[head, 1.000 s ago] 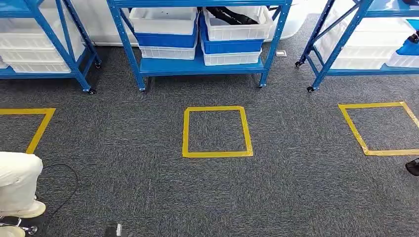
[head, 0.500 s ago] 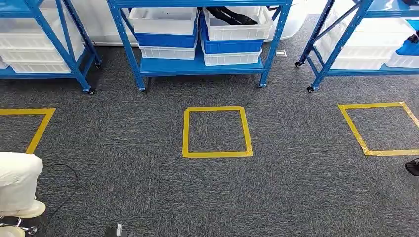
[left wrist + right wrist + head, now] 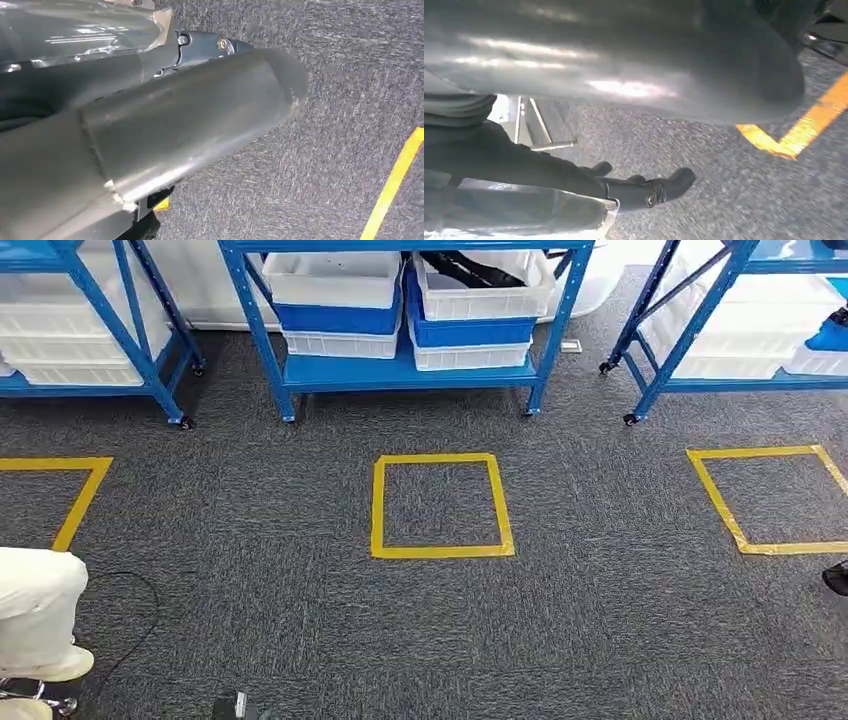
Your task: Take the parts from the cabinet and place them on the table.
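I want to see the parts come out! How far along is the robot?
Hard to say. Bins sit on the rack across the carpet, one holding something dark. The right hand hangs with nothing seen in it; the left hand is too close to judge. This fits before fetching, or between trips.

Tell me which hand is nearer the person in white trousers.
Left, probably. The person's leg sits at the robot's left in the head view; the left hand hangs on that side over carpet, the right hand on the far side.
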Tool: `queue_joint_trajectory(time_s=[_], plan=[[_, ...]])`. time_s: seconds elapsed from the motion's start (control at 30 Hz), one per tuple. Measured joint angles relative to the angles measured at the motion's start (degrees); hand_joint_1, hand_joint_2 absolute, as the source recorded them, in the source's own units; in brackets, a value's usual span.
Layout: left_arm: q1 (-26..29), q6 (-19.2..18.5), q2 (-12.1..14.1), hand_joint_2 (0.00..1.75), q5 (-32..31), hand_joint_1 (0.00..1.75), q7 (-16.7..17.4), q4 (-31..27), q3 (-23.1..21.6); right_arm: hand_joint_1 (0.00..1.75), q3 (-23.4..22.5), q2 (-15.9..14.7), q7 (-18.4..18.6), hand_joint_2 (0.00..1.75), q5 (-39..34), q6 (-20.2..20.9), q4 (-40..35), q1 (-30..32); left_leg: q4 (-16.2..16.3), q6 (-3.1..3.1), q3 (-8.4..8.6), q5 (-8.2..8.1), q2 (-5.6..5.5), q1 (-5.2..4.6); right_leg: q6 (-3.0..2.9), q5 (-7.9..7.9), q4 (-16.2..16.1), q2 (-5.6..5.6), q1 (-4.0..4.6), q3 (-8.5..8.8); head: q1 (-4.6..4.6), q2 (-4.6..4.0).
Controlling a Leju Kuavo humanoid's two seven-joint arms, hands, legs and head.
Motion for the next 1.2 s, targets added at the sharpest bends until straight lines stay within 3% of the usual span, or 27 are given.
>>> queue_joint_trajectory(time_s=[0.07,0.1,0.13,0.17,0.2,0.27,0.3,0.33,0.37,0.43,0.47,0.5,0.53,0.6,0.63,0.67,0.7,0.77,0.8,0.9,0.93,0.97,1.0,1.07,1.13,1.17,1.2], plan=[[-0.1,0.0,0.0,0.0,-0.3,0.0,0.1,0.0,-0.2,0.0,0.0,0.1,0.4,0.0,-0.2,0.0,0.0,0.1,0.0,0.41,0.4,-0.36,0.14,0.04,-0.71,-3.54,9.3,0.13,-0.15,-5.25,0.26,0.0],[-0.1,0.0,0.0,0.0,-0.5,0.0,0.1,0.0,-0.3,0.0,-0.1,0.1,0.5,0.0,-0.3,0.0,0.0,0.1,0.0,0.35,0.69,-0.61,0.11,-0.04,-0.7,-4.69,13.8,0.18,-0.11,-8.16,0.17,0.0],[0.0,-0.1,0.0,0.0,-0.5,0.0,0.2,0.0,-0.3,0.0,-0.2,0.2,0.5,0.0,-0.5,-0.1,0.0,0.1,0.0,0.24,1.0,-0.88,0.0,-0.05,-0.39,-4.63,16.0,0.18,-0.05,-9.93,0.28,0.0],[0.0,-0.1,0.0,0.0,-0.6,0.0,0.3,0.0,-0.5,0.0,-0.3,0.2,0.6,0.0,-0.6,-0.3,0.0,0.1,0.0,0.08,1.44,-1.16,-0.16,-0.04,0.05,-3.57,15.5,0.18,-0.09,-10.28,0.24,0.0],[0.0,-0.2,0.0,0.0,-0.6,0.0,0.4,0.0,-0.7,0.0,-0.5,0.3,0.6,0.0,-0.7,-0.3,0.0,0.0,0.1,-0.2,2.1,-1.59,-0.31,0.07,0.84,-0.94,11.8,0.17,-0.29,-9.25,0.28,0.0],[0.0,-0.3,-0.1,0.0,-0.6,0.0,0.7,0.0,-1.1,0.0,-0.7,0.3,0.4,0.0,-0.7,-0.3,0.0,0.1,0.2,-0.96,3.47,-2.58,-0.57,0.3,2.11,4.83,1.0,0.13,-0.83,-5.06,0.3,0.0],[0.0,-0.3,-0.1,0.0,-0.6,0.0,0.7,0.0,-1.1,0.0,-0.9,0.3,0.3,0.0,-0.7,-0.2,0.0,0.3,0.2,-1.44,3.21,-2.99,-0.58,0.18,1.68,5.46,0.2,-0.07,-0.79,-4.6,0.5,0.0],[-0.1,-0.3,-0.1,0.0,-0.6,0.0,0.9,0.0,-1.2,0.0,-1.0,0.4,0.1,0.0,-0.7,-0.2,0.1,0.4,0.5,-1.96,3.53,-3.71,-0.69,-0.16,0.82,4.96,-0.7,0.08,-0.04,-4.35,0.72,0.0],[-0.1,-0.3,-0.1,0.0,-0.5,0.0,0.9,0.0,-1.3,0.0,-1.0,0.3,0.1,0.0,-0.7,-0.2,0.1,0.4,0.4,-2.21,3.62,-3.88,-0.57,-0.19,-0.32,4.9,-0.4,0.19,-0.11,-3.94,0.41,0.0],[-0.1,-0.3,-0.1,0.0,-0.5,0.0,0.9,0.0,-1.4,0.0,-1.1,0.4,0.0,0.0,-0.7,-0.2,0.1,0.5,0.3,-2.47,3.87,-4.04,-0.47,0.27,-1.04,4.58,-0.3,0.31,0.11,-3.91,0.33,0.0],[-0.2,-0.3,-0.1,0.0,-0.5,0.0,1.0,0.0,-1.5,0.0,-1.1,0.5,0.0,0.0,-0.7,-0.2,0.1,0.5,0.5,-2.98,3.99,-4.52,-0.42,0.59,-1.53,4.44,-0.6,0.5,-0.41,-3.28,0.28,0.0],[-0.3,-0.3,-0.1,0.0,-0.5,0.0,1.0,0.0,-1.7,0.0,-1.1,0.5,0.0,0.0,-0.6,-0.2,0.1,0.5,2.5,-3.23,3.4,-4.99,-0.2,0.61,-2.02,4.1,-0.6,0.48,-0.38,-2.73,0.09,0.0],[-0.3,-0.3,-0.1,0.0,-0.5,0.0,0.9,0.0,-1.8,0.0,-1.2,0.5,0.0,0.0,-0.6,-0.2,0.1,0.5,5.6,-3.4,1.69,-6.03,-0.17,0.61,-2.61,3.71,-0.6,0.44,-0.35,-2.4,0.04,0.0],[-0.2,-0.3,-0.1,0.0,-0.5,0.0,1.0,0.0,-1.8,0.0,-1.2,0.5,0.0,0.0,-0.6,-0.2,0.1,0.4,16.1,-3.72,-5.19,-9.35,-0.16,0.69,-3.43,2.75,-0.6,0.42,-0.15,-1.54,0.07,0.0],[-0.1,-0.3,-0.1,0.0,-0.4,0.0,1.0,0.0,-1.8,0.0,-1.2,0.5,0.0,0.0,-0.5,-0.2,0.1,0.4,19.4,-3.74,-8.03,-9.39,-0.16,0.7,-3.45,2.23,-0.6,0.51,-0.05,-0.99,0.02,0.0],[-0.1,-0.3,-0.1,0.0,-0.4,0.0,1.0,0.0,-1.8,0.0,-1.2,0.5,0.0,0.0,-0.5,-0.2,0.1,0.6,19.7,-3.58,-9.51,-7.85,-0.17,0.69,-3.44,1.65,-0.6,0.6,0.01,-0.28,0.07,0.0],[-0.1,-0.3,-0.1,0.0,-0.3,0.0,1.0,0.0,-1.8,0.0,-1.2,0.5,0.1,0.0,-0.5,-0.1,0.1,0.6,17.5,-3.32,-9.54,-4.99,-0.17,0.68,-3.39,1.01,-0.6,0.75,0.07,0.55,0.09,0.0],[-0.1,-0.3,-0.1,0.0,0.0,0.0,1.0,0.0,-1.8,0.0,-1.2,0.5,0.0,0.0,-0.3,0.0,0.1,0.7,8.3,-2.48,-6.97,2.12,-0.17,0.44,-3.27,-0.34,-0.6,0.9,0.23,2.42,0.09,0.0],[-0.1,-0.2,0.0,0.0,0.2,0.0,1.0,0.0,-1.8,0.0,-1.2,0.7,0.0,0.0,0.0,0.0,0.1,0.7,4.4,-1.74,-5.33,4.07,-0.24,0.08,-3.13,-1.19,-0.9,0.9,0.18,2.99,0.02,0.0],[-0.2,-0.2,0.1,0.0,0.9,0.0,1.0,0.0,-1.8,0.0,-1.2,0.7,0.0,0.0,0.5,0.1,0.1,0.2,2.5,-1.06,-3.55,1.62,0.15,-0.84,-1.98,-1.66,-3.0,0.76,0.58,3.76,-0.07,0.0],[0.0,-0.2,0.1,0.0,1.4,0.0,0.9,0.0,-1.8,0.0,-1.2,0.7,-0.2,0.0,0.9,0.2,0.1,0.3,1.4,-0.75,-3.19,1.48,0.08,-0.88,-1.12,-0.85,-2.7,0.59,0.68,5.52,-0.04,0.0],[0.0,-0.2,0.1,0.0,1.6,0.0,0.9,0.0,-1.8,0.0,-1.2,0.7,-0.2,0.0,1.2,0.4,0.1,0.3,0.9,-0.31,-1.84,1.24,-0.15,-0.7,-0.49,-0.52,-2.8,0.51,0.95,5.83,-0.17,0.0],[0.2,-0.2,0.1,0.0,1.6,0.0,0.9,-0.1,-1.8,0.0,-1.2,0.7,-0.2,0.0,1.2,0.5,0.1,0.3,0.1,-0.07,-0.49,1.28,-0.22,-0.39,-0.44,-0.6,-1.0,0.55,0.66,4.84,-0.13,0.0],[0.0,-0.2,0.1,0.0,2.4,0.0,0.6,-0.2,-1.7,0.0,-1.2,0.5,-0.7,0.0,1.6,0.8,0.0,0.1,-0.5,0.51,0.84,0.49,-0.25,-0.43,-0.78,-0.7,7.6,0.52,0.56,-0.65,0.13,0.0],[0.2,-0.2,0.2,0.0,2.8,0.0,0.6,-0.2,-1.7,0.0,-1.1,0.3,-0.8,0.0,1.9,1.0,0.0,0.1,-0.6,0.48,2.19,-0.91,-0.29,-0.37,-1.19,-4.39,13.6,0.54,0.47,-6.68,0.15,0.0],[0.4,-0.2,0.1,0.0,3.1,0.0,0.6,-0.1,-1.6,0.0,-1.1,0.2,-0.9,0.0,2.1,1.1,0.0,0.2,-0.6,0.37,3.17,-1.71,-0.43,-0.34,-1.08,-5.8,14.2,0.52,0.43,-8.53,0.15,0.0],[0.7,-0.2,0.1,0.0,3.2,0.0,0.5,-0.1,-1.6,0.0,-1.1,0.1,-1.1,0.0,2.3,1.1,0.0,0.3,-0.6,0.2,4.28,-2.53,-0.58,-0.25,-0.39,-5.83,12.9,0.52,0.27,-9.31,0.13,0.0]])
